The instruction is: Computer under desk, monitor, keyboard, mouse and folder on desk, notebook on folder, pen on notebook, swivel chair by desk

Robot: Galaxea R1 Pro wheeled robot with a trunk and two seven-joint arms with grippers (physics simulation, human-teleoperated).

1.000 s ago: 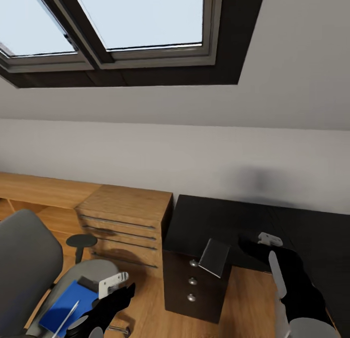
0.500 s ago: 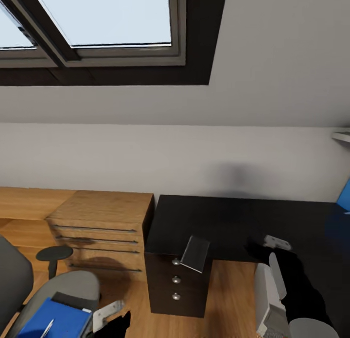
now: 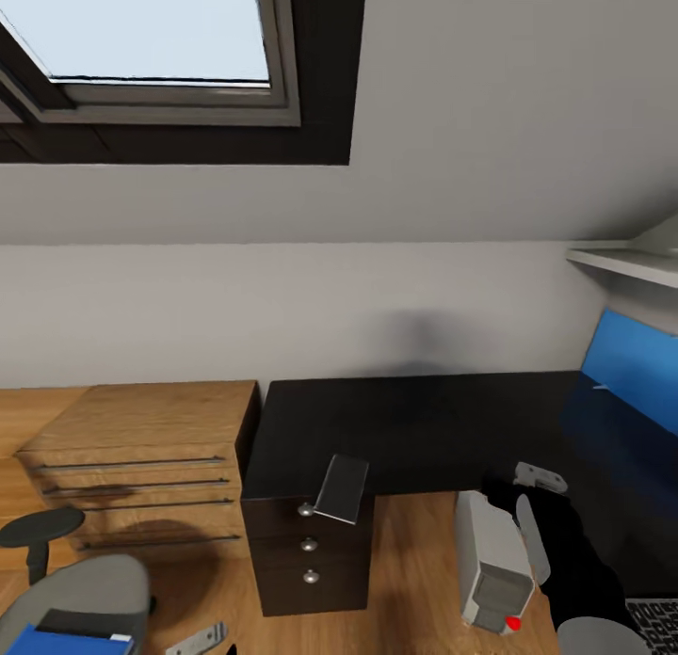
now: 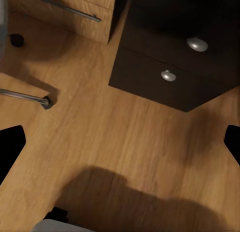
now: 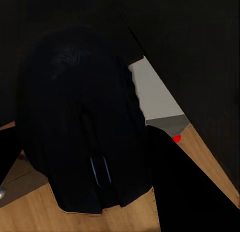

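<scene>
Head view, swung rightward since a second ago, now takes in the light grey computer tower below the right pincer, which clamps the small black rounded mouse over the glossy black desk, ready for placing.

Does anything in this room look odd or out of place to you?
Yes. A small grey notebook sits tilted on the corner of the black desk, half off the edge above the drawers. A light grey computer stands at a slant on the floor by the desk. A blue folder lies on the swivel chair.
</scene>
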